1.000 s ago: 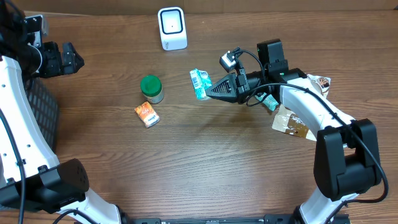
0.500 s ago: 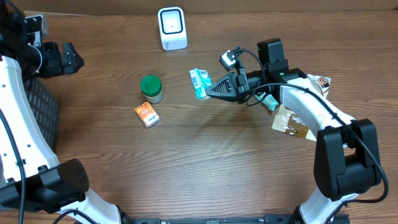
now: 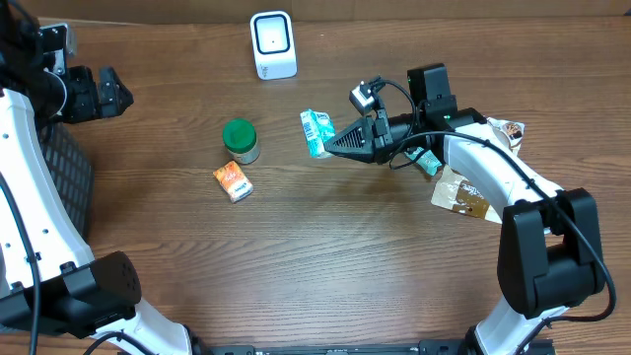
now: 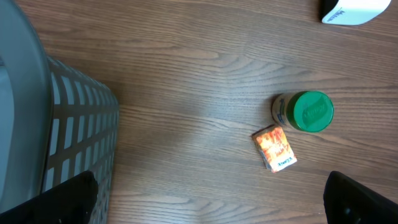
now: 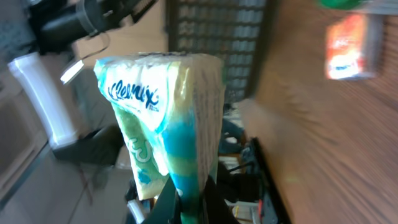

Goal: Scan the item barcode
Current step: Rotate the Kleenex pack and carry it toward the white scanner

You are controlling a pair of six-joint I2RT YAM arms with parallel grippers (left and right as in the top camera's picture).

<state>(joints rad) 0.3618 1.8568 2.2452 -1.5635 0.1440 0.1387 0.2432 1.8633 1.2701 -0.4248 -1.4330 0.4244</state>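
Tissue pack (image 3: 316, 132), soft and film-wrapped, sits pinched in my right claw (image 3: 329, 144) overhead, at 5 o'clock from the boxy white scanner (image 3: 273, 44) on the wood-grain worktop (image 3: 325, 256). Left wrist: my left claw (image 4: 211, 180) gapes wide, with the round green-lidded jar (image 4: 305, 112) at 3 o'clock. Right wrist: the pack's crinkly green-and-blue film is gripped at its 6 o'clock edge.

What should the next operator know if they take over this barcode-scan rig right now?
Right gripper: shut on the tissue pack, which is held up off the table near its middle.
Left gripper: open, holding nothing, at the far left by the basket.
Scanner: stands at the back of the table, apart from the pack.
Green-lidded jar and orange packet: on the table.
Done: pack picked up.
Left: present its barcode to the scanner. I cannot tell which face carries the barcode.
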